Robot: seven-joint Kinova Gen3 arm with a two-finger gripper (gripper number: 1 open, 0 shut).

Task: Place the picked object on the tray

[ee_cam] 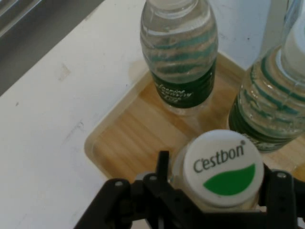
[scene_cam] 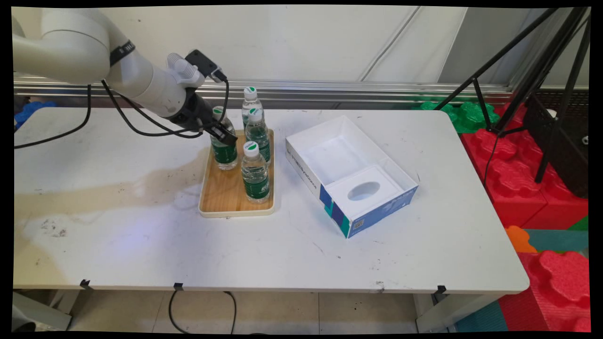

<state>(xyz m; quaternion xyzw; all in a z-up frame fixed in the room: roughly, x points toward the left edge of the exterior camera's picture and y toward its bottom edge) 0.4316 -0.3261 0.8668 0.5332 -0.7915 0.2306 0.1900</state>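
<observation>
Gripper [scene_cam: 224,135] is clamped round the neck of the left rear bottle [scene_cam: 224,153], just under its white-and-green cap [ee_cam: 224,168]; hand view shows the fingers [ee_cam: 163,167] on either side of the neck. The bottle stands on the wooden tray [scene_cam: 221,195], left of centre on the worktop [scene_cam: 118,226]. Long axis vertical, cap up. Three more bottles [scene_cam: 255,174] stand upright close by on the tray, so a high neck hold likely keeps clear of them. An open box [scene_cam: 351,174] sits to the right.

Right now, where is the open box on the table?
In the main view the open box lies right of centre on the white table, just right of the wooden tray with its bottles.
</observation>
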